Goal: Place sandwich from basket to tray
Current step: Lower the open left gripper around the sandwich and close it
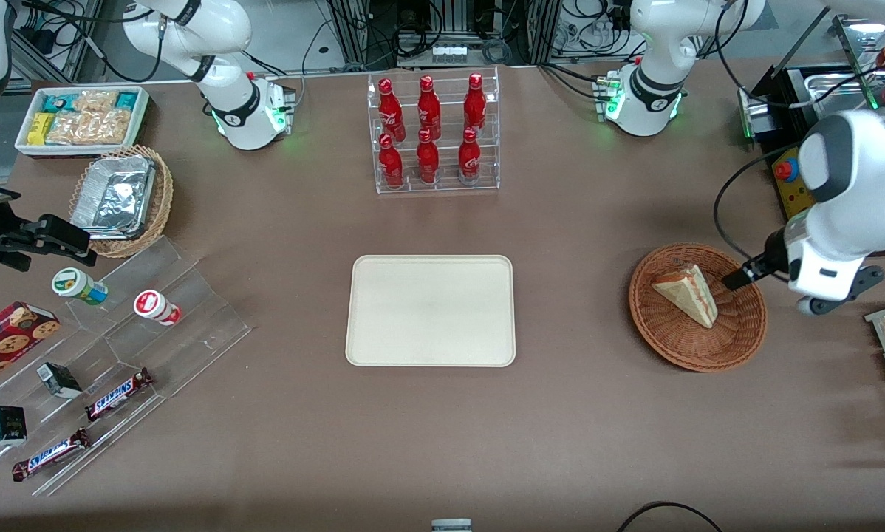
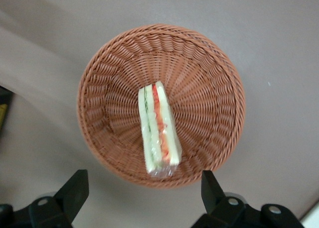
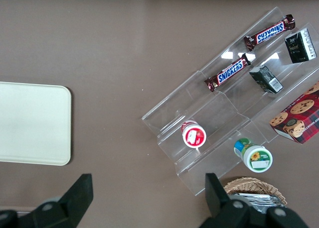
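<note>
A wrapped triangular sandwich (image 1: pixel 687 294) (image 2: pixel 158 131) of pale bread with red and green filling lies in the round reddish-brown wicker basket (image 1: pixel 697 347) (image 2: pixel 209 73), toward the working arm's end of the table. My gripper (image 1: pixel 738 278) (image 2: pixel 144 188) hangs above the basket's rim, open, nothing between its black fingers (image 2: pixel 76 188). It does not touch the sandwich. The cream rectangular tray (image 1: pixel 431 310) (image 3: pixel 30 123) lies bare at the table's middle.
A clear rack of red bottles (image 1: pixel 433 133) stands farther from the front camera than the tray. Toward the parked arm's end are a tan basket with a foil container (image 1: pixel 121 196), a white snack bin (image 1: pixel 80 118) and an acrylic stand with candy bars (image 1: pixel 117 395).
</note>
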You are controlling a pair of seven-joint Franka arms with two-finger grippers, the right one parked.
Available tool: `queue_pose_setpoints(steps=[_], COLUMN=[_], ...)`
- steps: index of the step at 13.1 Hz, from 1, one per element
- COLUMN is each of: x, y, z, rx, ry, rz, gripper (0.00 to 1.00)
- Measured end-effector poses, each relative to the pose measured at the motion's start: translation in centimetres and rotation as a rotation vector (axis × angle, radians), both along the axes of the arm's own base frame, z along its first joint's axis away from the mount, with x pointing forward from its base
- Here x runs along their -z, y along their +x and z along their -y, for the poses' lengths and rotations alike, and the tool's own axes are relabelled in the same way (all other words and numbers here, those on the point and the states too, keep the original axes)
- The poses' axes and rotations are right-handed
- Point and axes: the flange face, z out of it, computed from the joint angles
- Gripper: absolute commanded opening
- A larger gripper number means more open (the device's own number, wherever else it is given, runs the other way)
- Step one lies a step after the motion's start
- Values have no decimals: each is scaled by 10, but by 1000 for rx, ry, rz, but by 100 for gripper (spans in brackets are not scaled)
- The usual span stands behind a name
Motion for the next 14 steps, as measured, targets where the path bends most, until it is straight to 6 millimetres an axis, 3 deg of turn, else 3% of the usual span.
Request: queue_pose_setpoints(steps=[4,10,14], x=[95,153,173], y=[-22,-25,-27], z=[3,10,10], rx=[-179,-293,-295], ry=[12,24,27], rz=[41,14,-6], gripper=[100,99,57])
